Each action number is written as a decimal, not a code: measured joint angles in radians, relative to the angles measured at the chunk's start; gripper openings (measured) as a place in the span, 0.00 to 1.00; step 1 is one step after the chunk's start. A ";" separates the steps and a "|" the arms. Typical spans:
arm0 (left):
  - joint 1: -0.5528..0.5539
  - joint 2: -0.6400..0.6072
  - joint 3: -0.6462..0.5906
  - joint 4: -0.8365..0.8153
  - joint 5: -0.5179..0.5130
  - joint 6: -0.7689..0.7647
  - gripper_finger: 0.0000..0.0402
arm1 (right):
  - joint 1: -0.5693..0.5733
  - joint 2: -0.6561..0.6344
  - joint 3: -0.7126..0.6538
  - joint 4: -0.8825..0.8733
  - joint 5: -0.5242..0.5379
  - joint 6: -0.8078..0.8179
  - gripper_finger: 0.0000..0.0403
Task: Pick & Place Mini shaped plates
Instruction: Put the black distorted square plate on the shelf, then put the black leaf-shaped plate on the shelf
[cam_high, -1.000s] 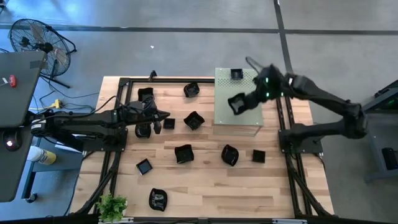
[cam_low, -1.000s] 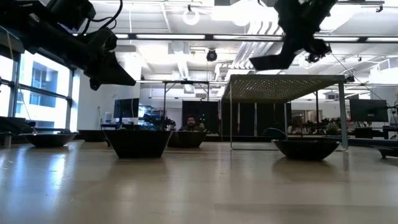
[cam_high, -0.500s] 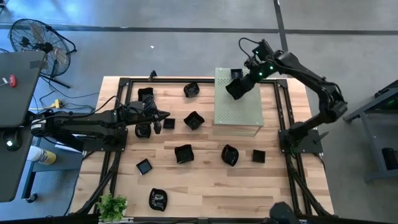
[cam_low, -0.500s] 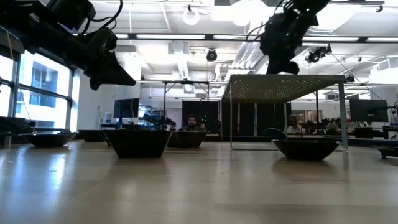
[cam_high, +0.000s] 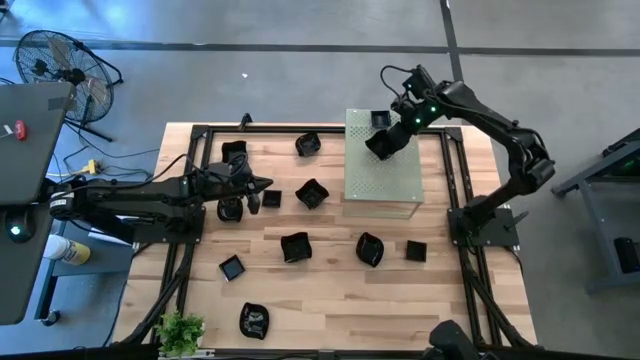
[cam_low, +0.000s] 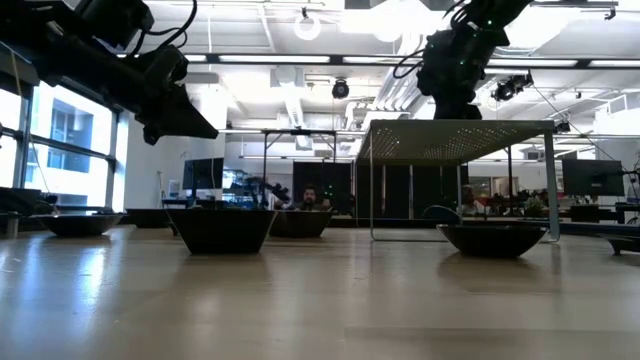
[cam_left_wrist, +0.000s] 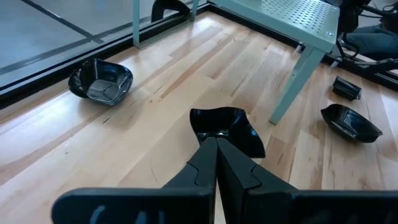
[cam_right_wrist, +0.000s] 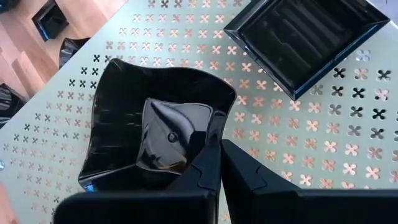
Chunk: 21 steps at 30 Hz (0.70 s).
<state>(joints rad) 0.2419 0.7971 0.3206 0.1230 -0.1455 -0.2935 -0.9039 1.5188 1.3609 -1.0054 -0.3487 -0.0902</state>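
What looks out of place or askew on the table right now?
Nothing stands out. The black dishes on the wooden table sit upright, none tipped or broken. The right gripper is shut on a wavy-edged dish over the green perforated board, beside a square dish resting flat there.

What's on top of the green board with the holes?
Two black dishes: a square dish lying flat, and a wavy dish that the right gripper holds by its rim. The board beneath them is mostly bare.

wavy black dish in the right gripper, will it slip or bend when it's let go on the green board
The wavy black dish looks rigid, holding its shape though the right gripper pinches only its rim. Its glossy finish suggests slipperiness. On the green board it probably sits steady.
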 joint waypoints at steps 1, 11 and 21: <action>0.000 0.000 0.000 0.000 0.000 0.000 0.00 | 0.000 0.000 0.000 0.001 0.000 -0.003 0.01; 0.000 0.000 0.000 0.000 0.010 -0.036 0.00 | 0.001 -0.043 -0.001 0.013 0.081 0.000 0.21; 0.001 0.000 0.148 -0.267 -0.036 -0.088 0.00 | 0.119 -0.296 -0.001 -0.013 0.108 0.084 0.12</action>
<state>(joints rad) 0.2424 0.7975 0.4687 -0.1442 -0.1816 -0.3812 -0.7849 1.2223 1.3602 -1.0188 -0.2408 -0.0064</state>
